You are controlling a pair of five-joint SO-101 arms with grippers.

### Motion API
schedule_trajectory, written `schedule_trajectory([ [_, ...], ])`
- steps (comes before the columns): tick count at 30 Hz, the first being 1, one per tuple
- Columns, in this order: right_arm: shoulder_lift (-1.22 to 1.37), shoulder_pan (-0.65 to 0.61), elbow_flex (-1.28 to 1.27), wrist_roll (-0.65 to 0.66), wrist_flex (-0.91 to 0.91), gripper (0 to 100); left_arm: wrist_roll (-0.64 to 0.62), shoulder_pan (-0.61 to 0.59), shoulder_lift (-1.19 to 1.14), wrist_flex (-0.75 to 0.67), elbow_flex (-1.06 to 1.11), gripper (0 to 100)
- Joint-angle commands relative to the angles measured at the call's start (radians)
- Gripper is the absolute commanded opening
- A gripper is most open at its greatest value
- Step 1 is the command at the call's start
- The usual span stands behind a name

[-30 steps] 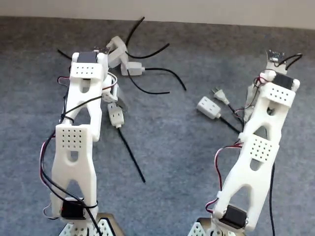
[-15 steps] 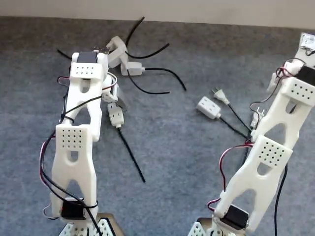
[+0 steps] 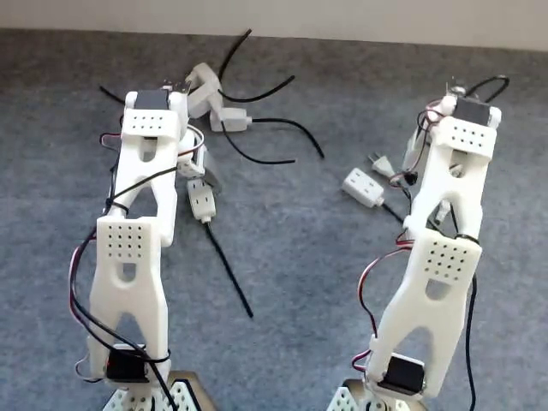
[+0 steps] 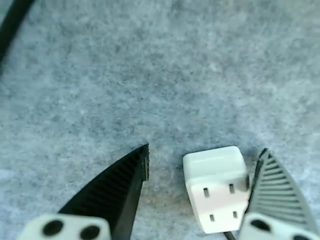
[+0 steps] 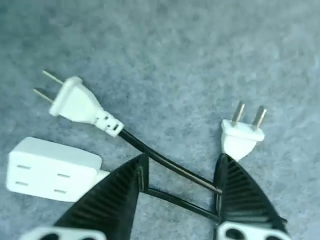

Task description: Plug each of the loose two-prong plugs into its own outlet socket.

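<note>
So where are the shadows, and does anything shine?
Right wrist view: the prongs of the plug by the right gripper glint, and a soft shadow hugs the other plug. Left wrist view: a faint shadow lies beside the outlet socket. High view: even light, no glare.

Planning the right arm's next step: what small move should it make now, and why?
Likely nudge the right gripper toward the loose plug beside one fingertip. The jaws stand open over the cable, the plug lies just outside them, and the outlet socket nearby shows free slots.
</note>
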State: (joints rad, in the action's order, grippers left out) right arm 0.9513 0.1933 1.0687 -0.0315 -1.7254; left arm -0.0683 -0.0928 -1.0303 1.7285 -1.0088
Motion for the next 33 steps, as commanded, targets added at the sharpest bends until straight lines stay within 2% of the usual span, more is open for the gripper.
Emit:
schedule_trajectory([
  [1,-0.018,0.027,-0.007,-0.017,-0.035,21.7,-0.002,0.001,0.012,-0.012,-0.033,34],
  [9,0.027,0.048,-0.007,-0.012,-0.035,21.7,-0.002,0.001,0.010,-0.018,-0.031,34],
  [21,-0.068,0.097,-0.005,-0.012,-0.035,21.7,-0.002,0.001,0.010,-0.018,-0.031,34],
  [33,0.048,0.085,-0.005,-0.014,-0.002,21.7,-0.002,0.001,0.010,-0.018,-0.031,34],
])
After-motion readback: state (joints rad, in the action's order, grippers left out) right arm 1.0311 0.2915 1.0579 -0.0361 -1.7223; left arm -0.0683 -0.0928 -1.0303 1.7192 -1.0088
